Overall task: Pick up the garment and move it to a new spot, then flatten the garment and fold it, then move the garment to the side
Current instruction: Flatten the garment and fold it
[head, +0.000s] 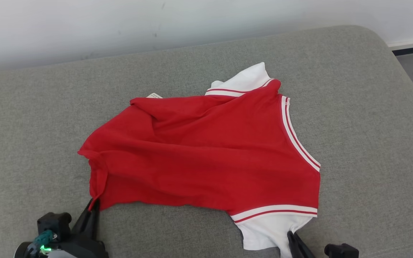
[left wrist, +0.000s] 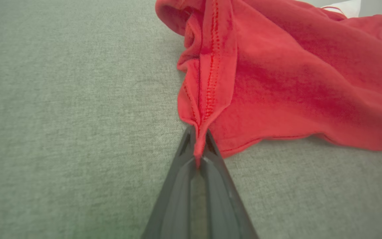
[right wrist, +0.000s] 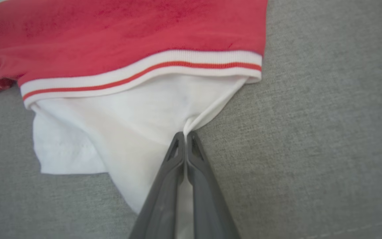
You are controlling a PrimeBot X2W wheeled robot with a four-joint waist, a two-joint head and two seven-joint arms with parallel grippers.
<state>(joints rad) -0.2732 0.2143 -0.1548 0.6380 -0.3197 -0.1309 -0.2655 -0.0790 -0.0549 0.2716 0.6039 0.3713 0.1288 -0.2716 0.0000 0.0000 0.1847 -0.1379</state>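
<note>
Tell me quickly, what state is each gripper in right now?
Left gripper: shut on the garment, at a red corner.
Right gripper: shut on the garment's white part.

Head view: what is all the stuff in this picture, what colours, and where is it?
garment: one, red with white parts and red-and-white striped trim, rumpled in the middle of the cushion
label: one, small, white, at the garment's far edge
cushion: one, grey fabric, under the garment
wall: one, whitish, behind the cushion
left gripper: one, dark, lower left, jaws shut on the garment's red corner
right gripper: one, dark, lower right, jaws shut on the garment's white part
</note>
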